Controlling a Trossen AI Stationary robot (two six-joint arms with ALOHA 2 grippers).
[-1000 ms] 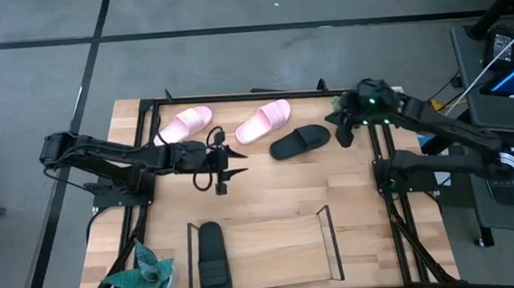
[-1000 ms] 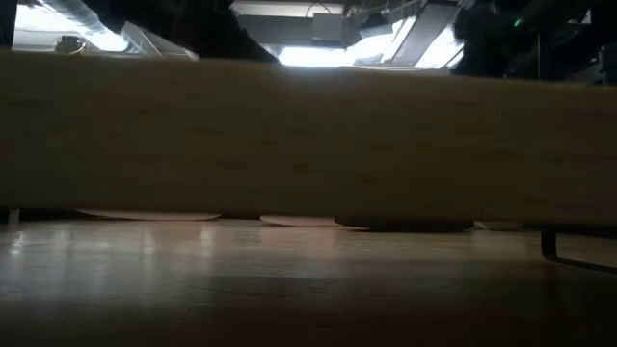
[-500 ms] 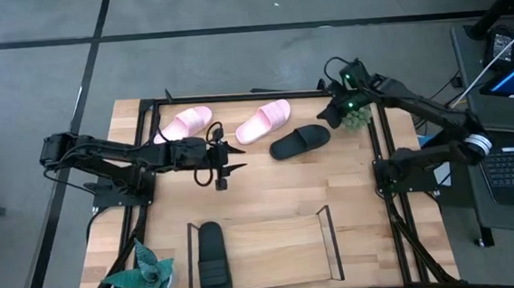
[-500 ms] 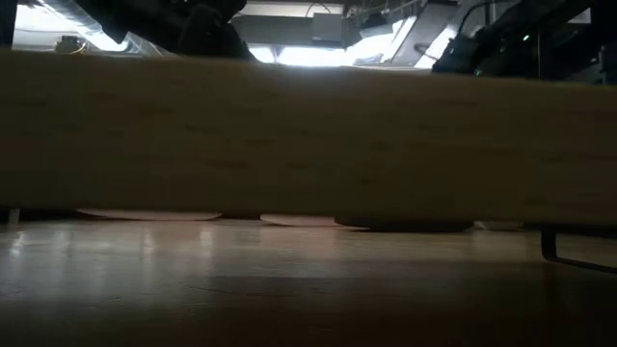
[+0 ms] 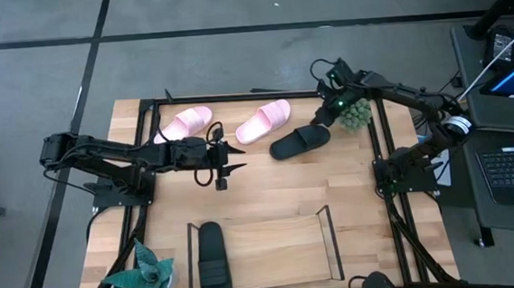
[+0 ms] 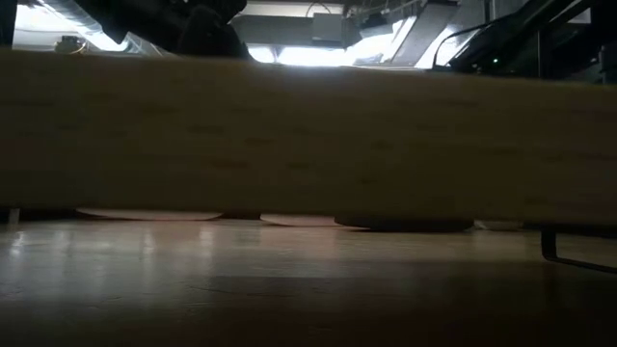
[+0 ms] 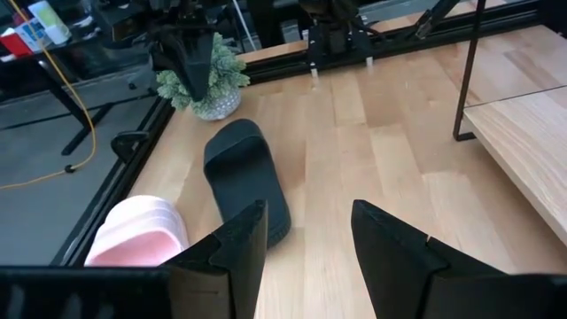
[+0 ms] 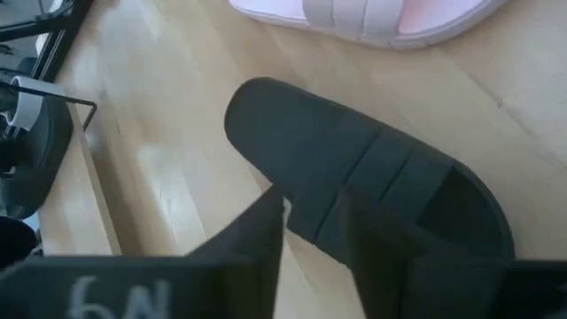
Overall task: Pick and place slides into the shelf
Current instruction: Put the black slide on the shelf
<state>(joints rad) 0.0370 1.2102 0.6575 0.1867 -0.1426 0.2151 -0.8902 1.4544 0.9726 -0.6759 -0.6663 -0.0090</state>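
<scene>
While only one matte black foam slide (image 5: 212, 256) lies in the low black-wire shelf with its light wooden base (image 5: 274, 252), we count three slides left. Our right gripper (image 5: 325, 114) hangs parted over the second matte black foam slide (image 5: 299, 142), grasping nothing; two pale pink foam slides (image 5: 264, 121) lie just beyond. Our left gripper (image 5: 233, 161) waits open, empty.
</scene>
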